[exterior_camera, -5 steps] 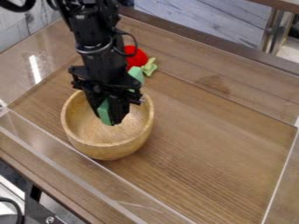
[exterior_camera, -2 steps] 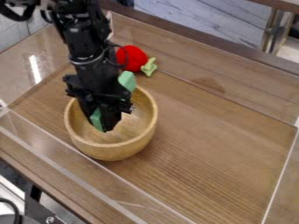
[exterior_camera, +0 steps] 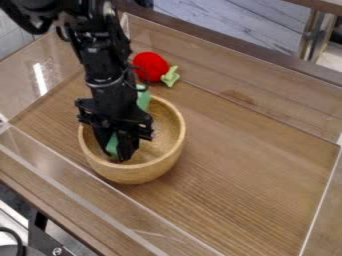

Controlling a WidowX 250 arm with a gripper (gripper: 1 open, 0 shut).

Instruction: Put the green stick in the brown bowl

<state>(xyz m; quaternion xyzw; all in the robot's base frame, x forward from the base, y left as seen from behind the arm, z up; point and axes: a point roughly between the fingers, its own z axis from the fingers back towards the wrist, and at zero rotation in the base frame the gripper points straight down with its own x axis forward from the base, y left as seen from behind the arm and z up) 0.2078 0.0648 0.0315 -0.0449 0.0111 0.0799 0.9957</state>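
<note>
One black tool (exterior_camera: 120, 138) points straight down into the bowl. Its two fingers are pinched tight on the green stick (exterior_camera: 123, 146), one on each side. The stick stands nearly upright between them, with its low end down inside the bowl. I cannot tell if that end touches the bottom of the bowl. A second bit of green shows higher up, just beside the arm, on its right. It looks like the top of the same stick, so I count one green stick.

The one black arm (exterior_camera: 98, 55) rises from the tool toward the top left corner.

Around the tool sits one brown bowl (exterior_camera: 150, 165). It is round, made of light wood, with thick walls. It is the biggest thing here.

Behind the bowl, near its far rim but apart from it, lies one red toy (exterior_camera: 150, 66) that looks like a strawberry. It has a small green leaf (exterior_camera: 173, 75) on its right side.

Everything rests on one wooden tabletop (exterior_camera: 254, 140), brown with long grain lines. Clear low walls (exterior_camera: 60, 140) stand along its edges.

I can see no words, labels or brand marks on anything.
</note>
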